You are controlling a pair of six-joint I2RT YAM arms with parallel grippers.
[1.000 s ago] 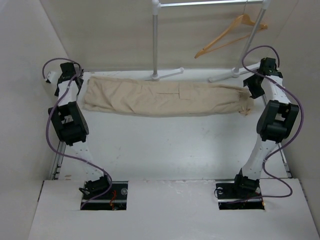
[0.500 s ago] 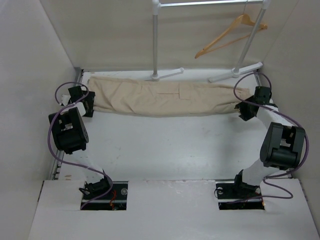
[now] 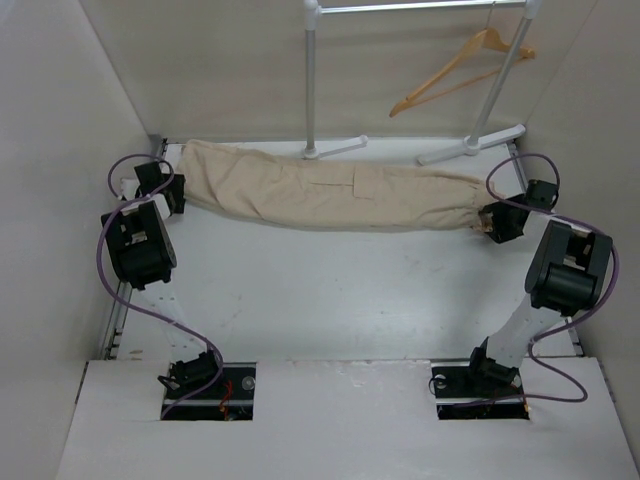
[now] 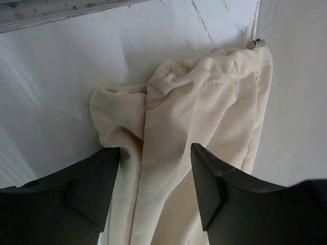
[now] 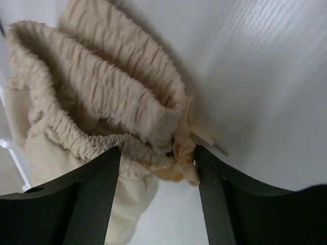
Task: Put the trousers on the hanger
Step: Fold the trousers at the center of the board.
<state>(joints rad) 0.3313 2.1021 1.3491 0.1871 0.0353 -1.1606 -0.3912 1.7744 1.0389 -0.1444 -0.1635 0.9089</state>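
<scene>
My left gripper (image 4: 156,153) has come down low at the leg ends (image 4: 204,102) of the trousers (image 3: 330,195). Its jaws are spread, with the cloth bunched up in folds between them. My right gripper (image 5: 158,150) has dropped down too, and its jaws are wide on both sides of the stretchy waist (image 5: 102,97), right by the little tie knot (image 5: 184,153). Neither one looks like it is squeezing yet.

A second ago both arms were up higher. Since then the leg end has got narrower and slid toward the back. I think I am lined up to grab both ends, so lifting has not started.

The trousers lie long across the far part of the white table (image 3: 330,290). The wooden hanger (image 3: 460,70) hangs up on the white rack (image 3: 311,80) at the back right, well apart from them. Plain pale walls (image 3: 70,120) close in the sides.
</scene>
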